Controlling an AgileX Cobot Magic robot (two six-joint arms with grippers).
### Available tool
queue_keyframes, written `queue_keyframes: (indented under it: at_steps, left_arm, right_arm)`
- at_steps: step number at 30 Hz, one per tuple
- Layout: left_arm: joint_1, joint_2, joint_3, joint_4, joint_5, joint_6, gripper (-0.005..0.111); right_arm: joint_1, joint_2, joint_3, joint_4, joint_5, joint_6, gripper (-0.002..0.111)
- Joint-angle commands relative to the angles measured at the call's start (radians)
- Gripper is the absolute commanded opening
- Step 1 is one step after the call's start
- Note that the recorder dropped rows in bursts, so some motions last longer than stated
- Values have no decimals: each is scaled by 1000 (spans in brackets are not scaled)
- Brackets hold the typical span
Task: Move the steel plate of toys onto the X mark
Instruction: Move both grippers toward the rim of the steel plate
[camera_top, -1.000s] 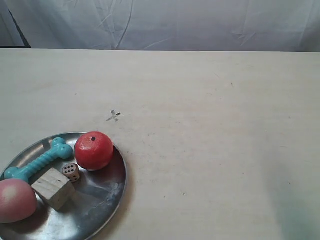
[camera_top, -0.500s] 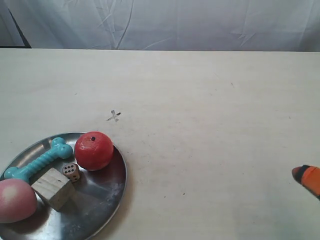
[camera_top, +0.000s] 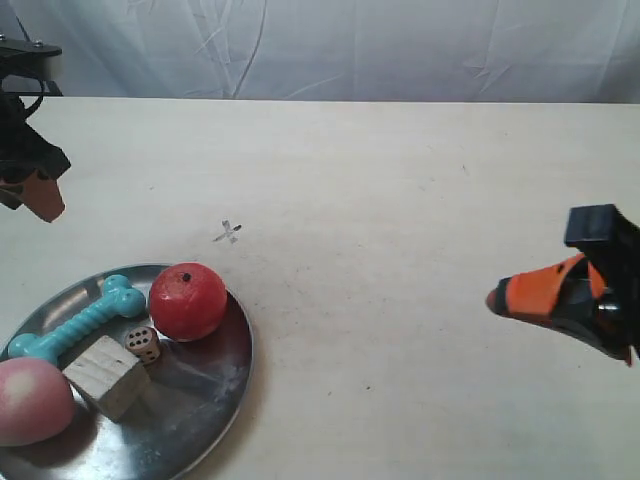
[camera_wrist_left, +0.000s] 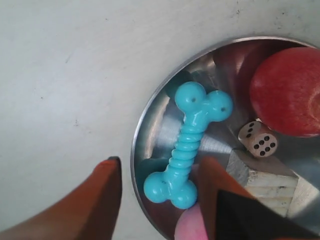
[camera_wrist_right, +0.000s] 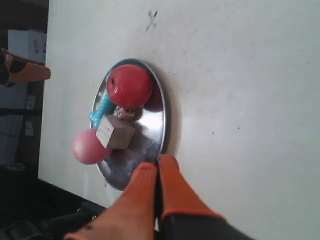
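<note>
The steel plate (camera_top: 190, 400) sits at the table's near left, holding the teal bone (camera_top: 80, 320), red apple (camera_top: 187, 300), pink ball (camera_top: 30, 400), wooden cube (camera_top: 105, 375) and die (camera_top: 143, 343). The X mark (camera_top: 228, 232) is drawn on bare tabletop just beyond the plate. My left gripper (camera_wrist_left: 160, 167) hangs open above the plate's rim (camera_wrist_left: 150, 115) and the bone's end (camera_wrist_left: 170, 187), holding nothing. My right gripper (camera_top: 500, 298) hovers far to the right, its orange fingers (camera_wrist_right: 170, 185) pressed together with nothing between them.
A pale cloth backdrop (camera_top: 350, 45) hangs behind the table's far edge. Beige tabletop (camera_top: 400, 200) stretches between the two arms. The table's near edge and a dark drop (camera_wrist_right: 25, 200) show past the plate in the right wrist view.
Both arms have come into view. The right gripper moved in from the right edge toward the middle. The left gripper appeared at the far left. Plate and toys have not moved.
</note>
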Motion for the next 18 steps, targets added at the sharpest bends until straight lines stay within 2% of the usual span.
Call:
queue_keyframes:
  at_steps: [1, 4, 6, 8, 15, 18]
  left_arm:
    - [-1, 2, 10, -8, 5, 9, 47]
    - [-1, 2, 35, -12, 5, 19, 47]
    - [-1, 2, 65, -12, 5, 52, 47]
    - [-1, 2, 94, -10, 5, 88, 47]
    - [-1, 2, 139, 10, -71, 114, 47]
    - [-1, 4, 142, 12, -86, 114, 47]
  right_arm:
    - [134, 175, -113, 0, -130, -80, -1]
    - [226, 302, -265, -174, -170, 25, -1]
    - [285, 391, -348, -314, -147, 111, -1]
    - [340, 470, -387, -378, -106, 184, -1]
    - [520, 663, -387, -328, -62, 124, -1]
    - [594, 706, -387, -242, -100, 69, 6]
